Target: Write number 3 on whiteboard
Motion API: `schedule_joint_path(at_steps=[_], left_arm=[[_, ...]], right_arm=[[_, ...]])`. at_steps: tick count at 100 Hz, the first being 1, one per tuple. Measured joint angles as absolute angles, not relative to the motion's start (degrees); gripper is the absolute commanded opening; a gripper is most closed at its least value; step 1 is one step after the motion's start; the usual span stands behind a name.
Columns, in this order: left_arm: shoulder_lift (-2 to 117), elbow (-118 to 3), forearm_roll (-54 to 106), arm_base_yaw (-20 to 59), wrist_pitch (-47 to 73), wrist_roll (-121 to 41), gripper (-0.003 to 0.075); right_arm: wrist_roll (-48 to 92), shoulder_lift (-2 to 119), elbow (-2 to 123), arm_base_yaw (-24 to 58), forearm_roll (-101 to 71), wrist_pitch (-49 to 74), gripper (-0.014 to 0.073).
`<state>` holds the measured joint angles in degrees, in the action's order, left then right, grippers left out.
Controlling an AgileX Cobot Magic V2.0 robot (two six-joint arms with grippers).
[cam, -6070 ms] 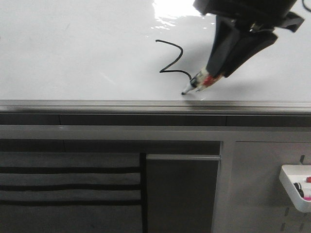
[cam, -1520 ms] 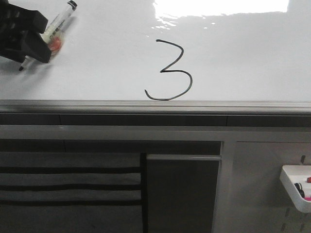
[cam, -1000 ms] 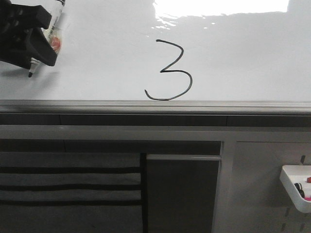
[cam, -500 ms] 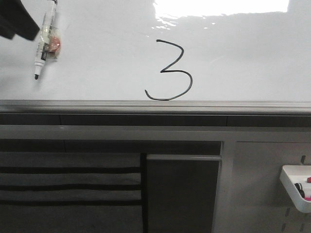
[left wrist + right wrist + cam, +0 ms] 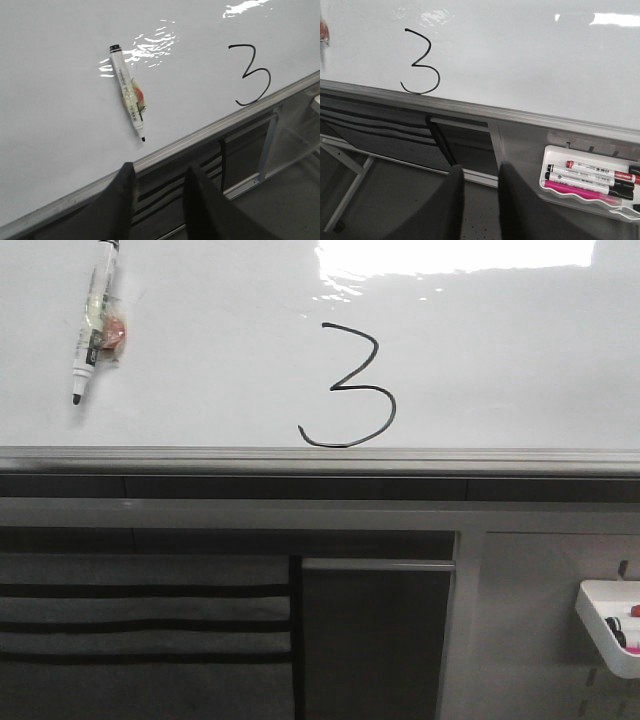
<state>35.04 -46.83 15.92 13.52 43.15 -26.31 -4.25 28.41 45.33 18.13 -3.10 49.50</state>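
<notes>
A black hand-drawn number 3 point(image 5: 350, 388) with a long lower tail sits on the glossy whiteboard point(image 5: 200, 390), just above its silver-grey front edge. It also shows in the left wrist view point(image 5: 253, 75) and the right wrist view point(image 5: 421, 68). An uncapped black marker point(image 5: 94, 325) lies loose on the board at the far left, tip toward the edge; it also shows in the left wrist view point(image 5: 128, 92). My left gripper point(image 5: 159, 172) is open and empty, pulled back past the board's edge. My right gripper point(image 5: 480, 170) is open and empty below the board.
A small white tray point(image 5: 590, 182) with red, black and pink markers hangs below the board at the right; it also shows in the front view point(image 5: 610, 625). Bright glare point(image 5: 450, 255) covers the board's far part. A grey frame with dark slats point(image 5: 140, 625) lies under the edge.
The left gripper carried the marker to the board's far left, let it go and drew back out of the front view. The marker now lies still.
</notes>
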Motion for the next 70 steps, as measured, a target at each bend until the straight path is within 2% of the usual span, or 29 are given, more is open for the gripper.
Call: schedule_joint_path(at_steps=[7,10,32,70], left_arm=[[31.6,-44.1,14.8,13.5,42.2,-24.1,0.0020],[30.5,-43.1,14.6,13.5,41.5,-23.4,-0.0017],[26.5,-37.0,16.0,13.5,36.0,-20.9,-0.0018],[26.5,-33.6,19.0,13.5,35.1,-20.2,-0.0018]], right_arm=[[-4.5,26.1,43.9,18.1,-3.0,49.2,-0.0069],[-4.5,25.4,43.6,18.1,-3.0,49.1,-0.0074],[-4.5,23.8,41.9,18.1,-2.9,47.4,-0.0074],[-4.6,23.8,41.9,18.1,-2.8,47.0,-0.0074]])
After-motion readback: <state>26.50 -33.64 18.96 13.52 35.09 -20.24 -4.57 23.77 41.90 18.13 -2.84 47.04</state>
